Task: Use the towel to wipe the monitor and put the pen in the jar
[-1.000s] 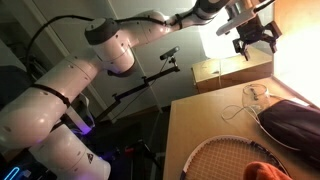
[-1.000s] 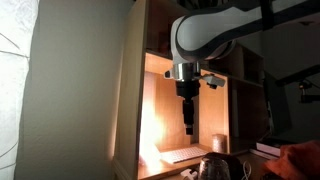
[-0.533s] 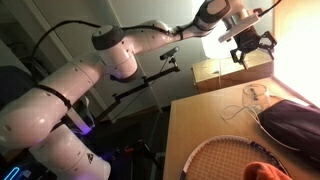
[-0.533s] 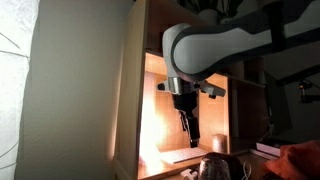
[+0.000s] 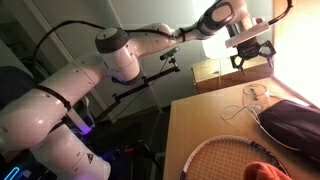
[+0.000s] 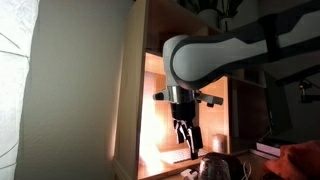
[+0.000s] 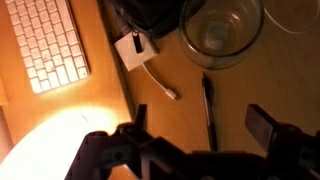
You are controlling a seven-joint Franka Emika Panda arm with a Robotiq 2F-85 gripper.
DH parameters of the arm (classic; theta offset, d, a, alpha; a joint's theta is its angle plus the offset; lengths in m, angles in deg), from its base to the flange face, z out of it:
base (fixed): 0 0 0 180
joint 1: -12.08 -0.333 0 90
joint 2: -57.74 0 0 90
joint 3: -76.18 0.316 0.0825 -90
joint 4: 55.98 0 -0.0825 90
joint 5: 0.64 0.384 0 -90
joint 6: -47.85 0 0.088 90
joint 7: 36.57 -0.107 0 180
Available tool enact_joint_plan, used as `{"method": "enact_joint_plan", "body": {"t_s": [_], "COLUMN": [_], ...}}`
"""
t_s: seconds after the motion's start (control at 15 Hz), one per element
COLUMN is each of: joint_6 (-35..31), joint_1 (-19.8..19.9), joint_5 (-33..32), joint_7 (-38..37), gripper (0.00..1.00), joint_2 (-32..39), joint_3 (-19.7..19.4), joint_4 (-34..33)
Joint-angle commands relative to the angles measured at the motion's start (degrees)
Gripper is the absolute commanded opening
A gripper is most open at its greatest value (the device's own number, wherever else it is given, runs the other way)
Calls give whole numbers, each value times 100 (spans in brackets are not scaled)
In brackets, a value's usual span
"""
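Evidently our claw [image 7: 200,125] hung spread wide above the pen [image 7: 208,108], which lay on the desk [image 7: 250,85] just beside the jar [image 7: 222,28]; we judged it best to straddle its middle squarely before closing.

In an exterior view the camera stands close behind the robot's base and looks along the arm [image 5: 120,55] toward the table [image 5: 190,125] and the end effector [image 5: 248,52] far off at upper right. In an exterior view the camera sits low and near, facing the arm [image 6: 215,60] side-on against a wooden shelf [image 6: 150,100]. Both exterior views share the arm and the end effector [image 6: 185,135]. The wrist view looks straight down on the table [image 7: 170,130] from close above, with the end effector [image 7: 202,120] along its bottom edge.
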Motion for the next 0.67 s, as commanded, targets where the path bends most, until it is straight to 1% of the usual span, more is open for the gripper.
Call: {"method": "enact_joint_plan", "body": {"t_s": [0.0, 0.07, 0.13, 0.6], "joint_6": [-125, -119, -40, -46], "joint_1": [225, 193, 124, 137], "joint_5": [225, 206, 151, 152], "joint_7": [429, 245, 256, 256], "gripper": [100, 100, 100, 100], "joint_2": [72, 46, 3, 3], "joint_3": [164, 93, 70, 70], "joint_4": [-177, -156, -53, -82]}}
